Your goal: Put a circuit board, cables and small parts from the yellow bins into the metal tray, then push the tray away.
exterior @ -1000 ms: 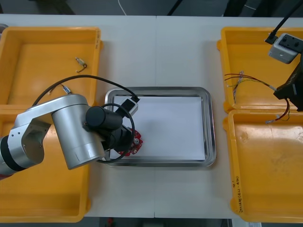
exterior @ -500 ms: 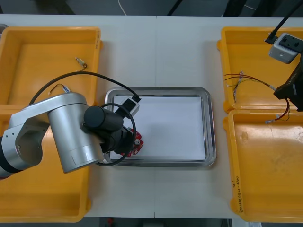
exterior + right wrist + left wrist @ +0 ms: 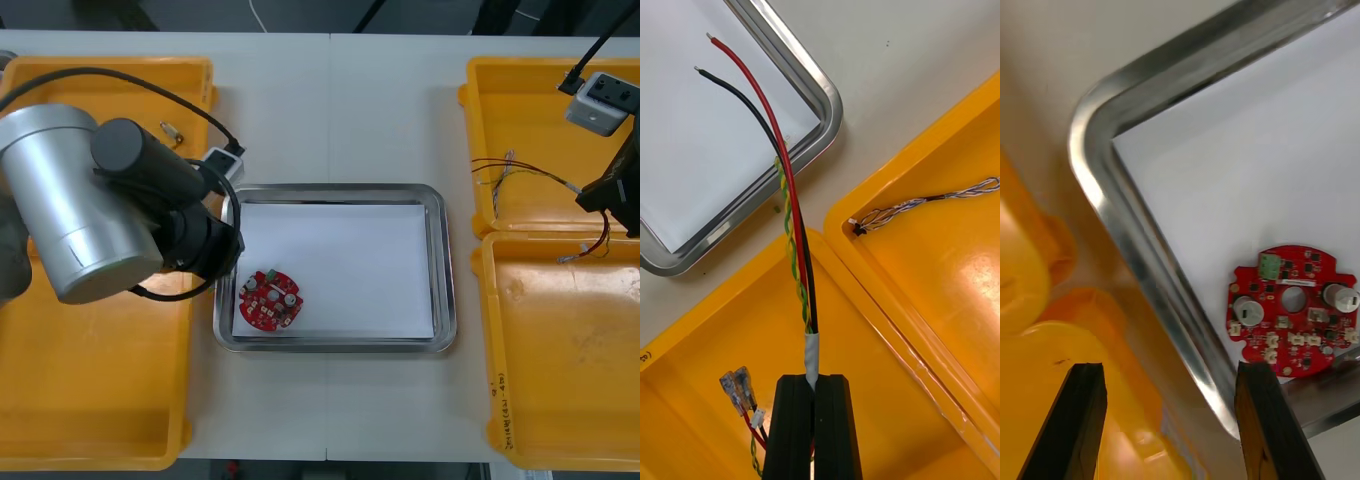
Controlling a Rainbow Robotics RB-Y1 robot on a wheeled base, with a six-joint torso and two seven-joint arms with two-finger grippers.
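1. Round red circuit board point(image 3: 269, 300): flat on the white inside of the metal tray point(image 3: 445, 270), close to the tray's near left corner, touching nothing but the tray.
2. Left end effector point(image 3: 1169, 375): wide open, holding nothing.
3. Up above the tray's left rim, with one black finger on the bin side of the rim and the other on the tray side. That finger is just beside the board, not touching it.
4. Big silver left arm over the left yellow bins point(image 3: 90, 400), right next to the tray.
5. Right end effector point(image 3: 816, 379): squeezed shut on the red and yellow cable point(image 3: 794, 217), gripping it at the grey taped part.
6. Well apart from the tray, off to its right, over the place where the two right yellow bins point(image 3: 570, 350) meet.
7. Cable sticking straight out from the shut fingers toward the tray's right side. A red wire, a black wire and a yellow and green twist in one bunch, with the bare ends loose.
8. Little plugs of the same cable hanging down beside the fingers, over the near bin right of the tray.
9. Twisted blue and white cable point(image 3: 925, 202): lying on the floor of the far bin right of the tray, near that bin's corner.
10. Small metal part point(image 3: 170, 132): on the floor of the far bin left of the tray.
11. Tray in the middle of the light bench point(image 3: 330, 110), between the bins, apart from them on both sides.
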